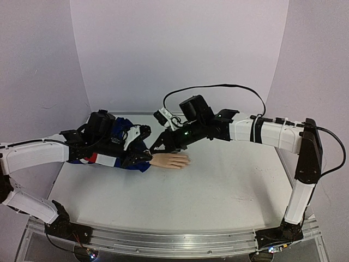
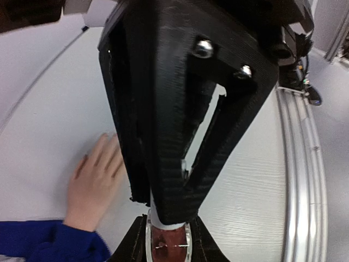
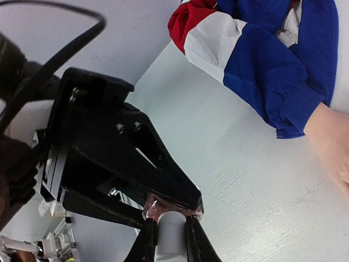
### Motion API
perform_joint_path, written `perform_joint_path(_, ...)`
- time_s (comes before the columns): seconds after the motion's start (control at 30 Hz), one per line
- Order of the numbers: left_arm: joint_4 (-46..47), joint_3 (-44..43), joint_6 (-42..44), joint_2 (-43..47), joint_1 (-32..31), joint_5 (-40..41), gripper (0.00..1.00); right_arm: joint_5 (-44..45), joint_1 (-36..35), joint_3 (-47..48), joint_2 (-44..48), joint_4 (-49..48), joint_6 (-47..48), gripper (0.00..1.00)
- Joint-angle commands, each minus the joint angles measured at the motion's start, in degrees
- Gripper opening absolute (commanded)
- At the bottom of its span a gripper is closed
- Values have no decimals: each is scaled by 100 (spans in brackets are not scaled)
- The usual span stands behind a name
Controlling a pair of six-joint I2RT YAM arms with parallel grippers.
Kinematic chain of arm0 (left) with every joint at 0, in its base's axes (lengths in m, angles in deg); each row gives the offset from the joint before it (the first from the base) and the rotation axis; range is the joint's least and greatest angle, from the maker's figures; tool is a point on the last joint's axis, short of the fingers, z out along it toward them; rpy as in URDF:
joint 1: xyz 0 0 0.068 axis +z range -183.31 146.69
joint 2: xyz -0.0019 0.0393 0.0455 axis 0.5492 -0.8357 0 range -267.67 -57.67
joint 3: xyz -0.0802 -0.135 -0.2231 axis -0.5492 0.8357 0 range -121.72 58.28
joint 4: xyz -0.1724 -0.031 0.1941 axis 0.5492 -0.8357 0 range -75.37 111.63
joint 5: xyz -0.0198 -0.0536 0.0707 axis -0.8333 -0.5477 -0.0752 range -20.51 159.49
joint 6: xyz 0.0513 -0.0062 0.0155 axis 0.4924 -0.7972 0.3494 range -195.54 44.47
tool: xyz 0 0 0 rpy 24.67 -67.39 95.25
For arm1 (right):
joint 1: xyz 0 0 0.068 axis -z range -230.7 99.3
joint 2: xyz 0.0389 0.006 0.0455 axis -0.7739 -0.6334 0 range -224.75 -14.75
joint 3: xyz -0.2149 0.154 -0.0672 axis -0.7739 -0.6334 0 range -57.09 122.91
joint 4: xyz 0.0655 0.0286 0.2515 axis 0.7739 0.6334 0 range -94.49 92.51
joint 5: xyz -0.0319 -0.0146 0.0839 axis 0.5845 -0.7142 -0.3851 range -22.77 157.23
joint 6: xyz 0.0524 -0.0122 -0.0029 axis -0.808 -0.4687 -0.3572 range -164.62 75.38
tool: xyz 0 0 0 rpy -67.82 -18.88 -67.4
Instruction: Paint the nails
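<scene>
Top external view: the nails [image 1: 186, 161] tip the fingers of the mannequin hand [image 1: 170, 160], which lies flat near the middle of the table [image 1: 229, 185], fingers pointing toward the right arm. They are too small to tell whether any polish is on them. Its blue, red and white sleeve [image 3: 262, 60] runs off to the left.

Just beside the cuff, the left gripper [image 2: 166, 245] is clamped on the small pink bottle [image 3: 165, 206], and the right gripper [image 3: 170, 241] is pinched on its white cap [image 3: 173, 230].

I judge the step to be opening the bottle. The next move likely calls for twisting the cap free while the left side holds the glass steady, then drawing out the brush that probably hangs under the cap.

The table is white and faintly grained, with a metal rail [image 1: 180, 239] along its near edge. Pale lilac walls [image 1: 180, 49] close it in.
</scene>
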Motion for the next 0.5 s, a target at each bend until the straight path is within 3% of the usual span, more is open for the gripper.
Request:
perform_joint_path(0.0, 539, -860, -1397, -506, -121, -2920, 0, -1282, -137, -207, 539, -132, 2944, 0)
perform_joint_path(0.1, 628, -1188, -1751, -736, -130, -4979, 0, -2643, -135, -572, 947, 47, 3931, 0)
perform_joint_path(0.17, 629, -1332, -1916, -783, -143, -5370, 0, -3048, -151, -620, 1101, 451, 4345, 0)
perform_joint_path(0.33, 653, -1153, -1694, -529, -150, -4823, 0, -2776, -152, -917, 1453, 563, 4539, 0)
perform_joint_path(0.47, 649, -989, -1643, -345, -185, -3753, 0, -2259, -105, -885, 1530, 537, 4258, 2)
